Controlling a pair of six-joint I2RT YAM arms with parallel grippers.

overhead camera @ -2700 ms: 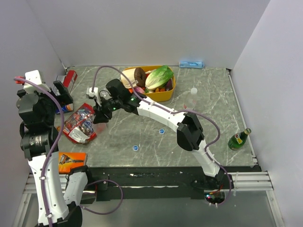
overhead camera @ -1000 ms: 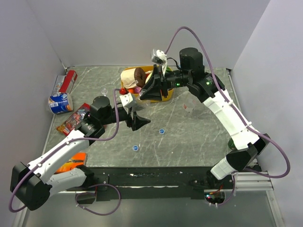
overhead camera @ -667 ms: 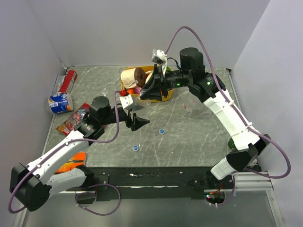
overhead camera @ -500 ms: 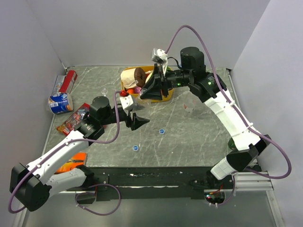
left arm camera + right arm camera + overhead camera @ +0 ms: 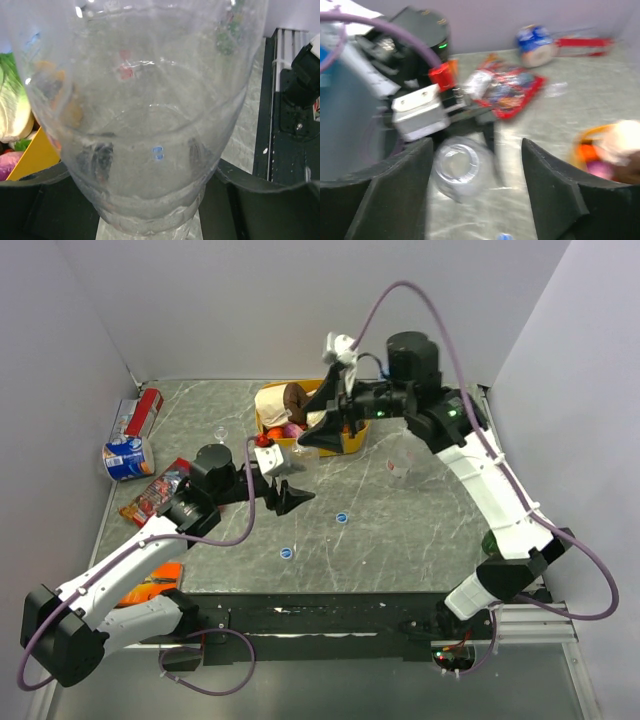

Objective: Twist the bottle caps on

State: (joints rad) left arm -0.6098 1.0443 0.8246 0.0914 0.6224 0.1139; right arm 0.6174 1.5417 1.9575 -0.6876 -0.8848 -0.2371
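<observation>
Over the worktop (image 5: 420, 530), just toward 11 o'clock of its centre in the overhead view, finds the left claw (image 5: 290, 490) clamped on a clear bottle (image 5: 303, 452) held off the surface. Shows the right claw (image 5: 318, 428) at 12 o'clock of that bottle, jaws sprung wide, empty, apart from it. Nearly three seconds earlier had those jaws pinched shut and lower, right at the bottle's end; now lifted and drawn back toward 1 o'clock. Reads as a release after a twist: either a cap seated, or a pause to re-grip for another turn. Leaves one blue cap (image 5: 342, 517) at 5 o'clock of the left claw and another (image 5: 287, 553) at 6 o'clock, both loose, plus a second bottle (image 5: 400, 462) standing at 3 o'clock, so probably more to do. Notes a large shift in the left arm against the earlier frame.

From the left wrist, fills the view with the bottle (image 5: 145, 100), dark fingers (image 5: 35, 195) pressed against both flanks.

From the right wrist, blurred, sets the bottle's round end (image 5: 457, 167) low between wide-spread fingers (image 5: 555, 200), untouched. Cannot tell whether a cap sits there.
</observation>
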